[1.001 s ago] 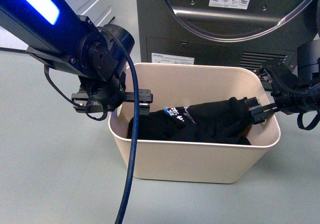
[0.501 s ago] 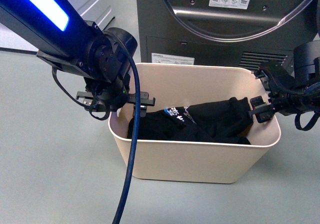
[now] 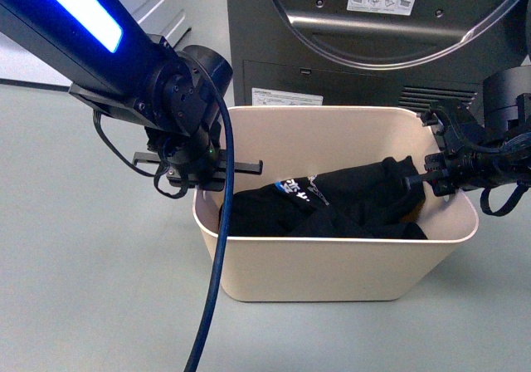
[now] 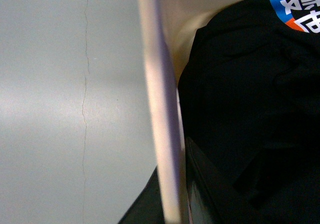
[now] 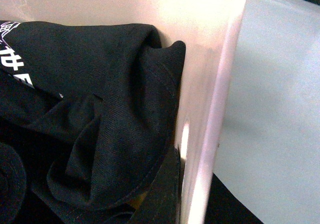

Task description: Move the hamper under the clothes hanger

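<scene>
A grey-green floor (image 3: 83, 305) carries everything. At its far side stands a dark machine (image 3: 274, 40) with a round door and a vent grille low down. The hamper (image 3: 332, 264), a cream tub with rounded corners, sits upright on the floor just in front of that machine, its long side facing the camera. Inside it lies a crumpled black garment (image 3: 348, 206) that covers most of the bottom and reaches up towards the right short wall. A blue, white and orange print (image 3: 294, 188) shows on its far left part.

The left arm (image 3: 99, 56), black with a lit blue strip, comes in from the upper left, and the right arm (image 3: 506, 98) comes in from the right edge. A blue cable (image 3: 217, 289) hangs from the left arm down across the front of the hamper.

The left pincer (image 3: 217, 173) sits astride the hamper's left short wall. The left wrist view shows the rim running between its dark fingers (image 4: 210, 194), one inside and one outside, pressed to the wall, so it is clamped on the hamper. The right pincer (image 3: 431, 181) sits astride the right short wall the same way. In the right wrist view one finger (image 5: 162, 194) lies inside against the wall beside the garment and a dark part shows outside, so it too grips the hamper
</scene>
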Controlling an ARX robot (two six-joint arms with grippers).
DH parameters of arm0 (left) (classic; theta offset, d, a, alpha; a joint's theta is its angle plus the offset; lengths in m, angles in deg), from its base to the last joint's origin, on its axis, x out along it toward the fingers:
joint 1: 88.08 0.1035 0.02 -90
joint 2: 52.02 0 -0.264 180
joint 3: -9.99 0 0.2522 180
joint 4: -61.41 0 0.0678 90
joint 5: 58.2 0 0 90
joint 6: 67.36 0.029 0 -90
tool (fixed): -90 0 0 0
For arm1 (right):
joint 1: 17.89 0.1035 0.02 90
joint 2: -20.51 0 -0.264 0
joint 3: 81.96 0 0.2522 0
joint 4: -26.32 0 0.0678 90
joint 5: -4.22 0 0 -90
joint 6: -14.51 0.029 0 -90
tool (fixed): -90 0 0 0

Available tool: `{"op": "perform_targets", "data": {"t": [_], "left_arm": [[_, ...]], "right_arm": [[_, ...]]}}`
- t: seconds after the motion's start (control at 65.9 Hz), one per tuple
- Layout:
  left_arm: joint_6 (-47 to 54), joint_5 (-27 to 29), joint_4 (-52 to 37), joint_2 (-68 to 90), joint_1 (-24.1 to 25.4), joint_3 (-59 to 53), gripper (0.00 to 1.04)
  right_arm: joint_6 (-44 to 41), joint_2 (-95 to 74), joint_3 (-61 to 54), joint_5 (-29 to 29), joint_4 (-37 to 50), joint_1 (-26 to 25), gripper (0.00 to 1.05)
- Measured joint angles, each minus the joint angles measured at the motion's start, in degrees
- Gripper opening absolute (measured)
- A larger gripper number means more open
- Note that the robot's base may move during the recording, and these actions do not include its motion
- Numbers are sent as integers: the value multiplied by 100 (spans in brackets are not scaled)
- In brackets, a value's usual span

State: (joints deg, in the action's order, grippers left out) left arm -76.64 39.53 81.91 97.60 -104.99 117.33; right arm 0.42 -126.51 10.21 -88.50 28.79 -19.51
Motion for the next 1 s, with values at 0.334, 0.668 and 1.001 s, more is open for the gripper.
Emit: {"op": "perform_targets", "data": {"t": [0.334,0.668,1.001], "left_arm": [[-33,-68,0,7,-7,20,5],[33,-166,13,-164,17,-164,5],[232,-87,13,-758,35,-348,5]], "right_arm": [[39,-7,17,-44,-90,-31,6],[44,319,-201,-103,-334,-101,6],[83,997,-590,-195,-378,-140,6]]}}
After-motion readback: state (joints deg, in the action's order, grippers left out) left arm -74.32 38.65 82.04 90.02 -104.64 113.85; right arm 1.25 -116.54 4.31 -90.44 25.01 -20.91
